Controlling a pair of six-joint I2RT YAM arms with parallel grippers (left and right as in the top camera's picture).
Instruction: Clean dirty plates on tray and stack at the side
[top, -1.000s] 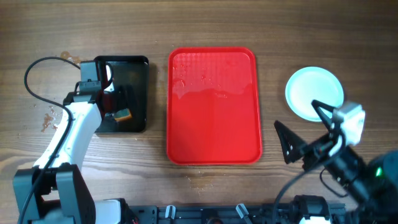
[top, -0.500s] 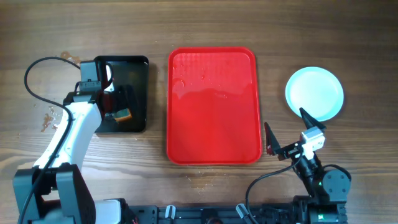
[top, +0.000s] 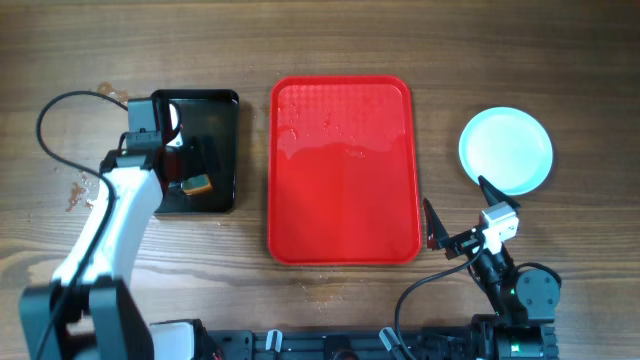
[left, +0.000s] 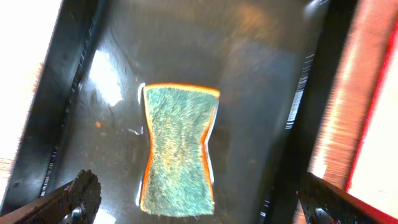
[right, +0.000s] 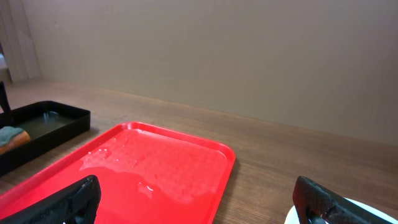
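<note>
The red tray lies in the middle of the table, wet with water drops, with no plates on it; it also shows in the right wrist view. A pale blue plate sits on the wood at the right; how many lie stacked there I cannot tell. Its edge shows in the right wrist view. My left gripper is open over the black tray, above a green-and-orange sponge. My right gripper is open and empty, low near the front edge, between tray and plate.
The black tray holds shallow water around the sponge. Orange-brown stains mark the wood left of it. A black cable loops over the table's left side.
The right arm dropped back low toward the front edge during the first half second, then held still. The left arm has barely moved.
</note>
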